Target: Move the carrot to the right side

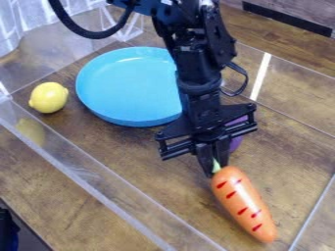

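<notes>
Tool (214, 165) tight on one carrot (245, 201)

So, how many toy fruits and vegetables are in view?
2. A lemon lies left of the blue plate; a carrot lies at the lower right, its top at the claw. The arm may hide another.

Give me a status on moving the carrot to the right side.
Done so far: the carrot is to the right of the blue plate, far from the yellow toy lemon. In hand: the claw is shut on the carrot's leafy top end. Left: perhaps a little more travel to the right, then opening the claw and lifting away.
</notes>
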Available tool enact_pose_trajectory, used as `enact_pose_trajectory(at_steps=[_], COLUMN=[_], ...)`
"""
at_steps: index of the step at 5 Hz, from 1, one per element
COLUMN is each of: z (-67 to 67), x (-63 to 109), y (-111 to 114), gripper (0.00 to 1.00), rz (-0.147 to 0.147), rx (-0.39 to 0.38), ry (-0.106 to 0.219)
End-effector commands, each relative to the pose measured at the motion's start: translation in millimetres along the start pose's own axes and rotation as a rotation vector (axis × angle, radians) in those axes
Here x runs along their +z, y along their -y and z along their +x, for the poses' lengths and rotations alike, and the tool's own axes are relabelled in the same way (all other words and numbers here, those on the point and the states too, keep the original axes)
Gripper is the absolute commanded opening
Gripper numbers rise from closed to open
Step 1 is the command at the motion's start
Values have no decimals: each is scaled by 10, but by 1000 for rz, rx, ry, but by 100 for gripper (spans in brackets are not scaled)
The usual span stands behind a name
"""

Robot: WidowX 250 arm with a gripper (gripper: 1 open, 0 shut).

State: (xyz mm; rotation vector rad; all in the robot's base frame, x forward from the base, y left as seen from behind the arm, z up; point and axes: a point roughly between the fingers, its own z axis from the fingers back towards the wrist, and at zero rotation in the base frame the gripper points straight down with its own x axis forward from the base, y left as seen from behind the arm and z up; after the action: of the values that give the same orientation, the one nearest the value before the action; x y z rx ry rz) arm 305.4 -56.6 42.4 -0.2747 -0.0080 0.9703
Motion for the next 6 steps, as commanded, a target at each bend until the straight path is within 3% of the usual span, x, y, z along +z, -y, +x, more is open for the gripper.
enact_pose_trajectory(at_steps=[1, 6], z=[-66, -554], x=[75, -350], y=[169, 545], gripper=[0, 0], rz=[-49, -60], rx=[-35, -102], ry=[26, 17])
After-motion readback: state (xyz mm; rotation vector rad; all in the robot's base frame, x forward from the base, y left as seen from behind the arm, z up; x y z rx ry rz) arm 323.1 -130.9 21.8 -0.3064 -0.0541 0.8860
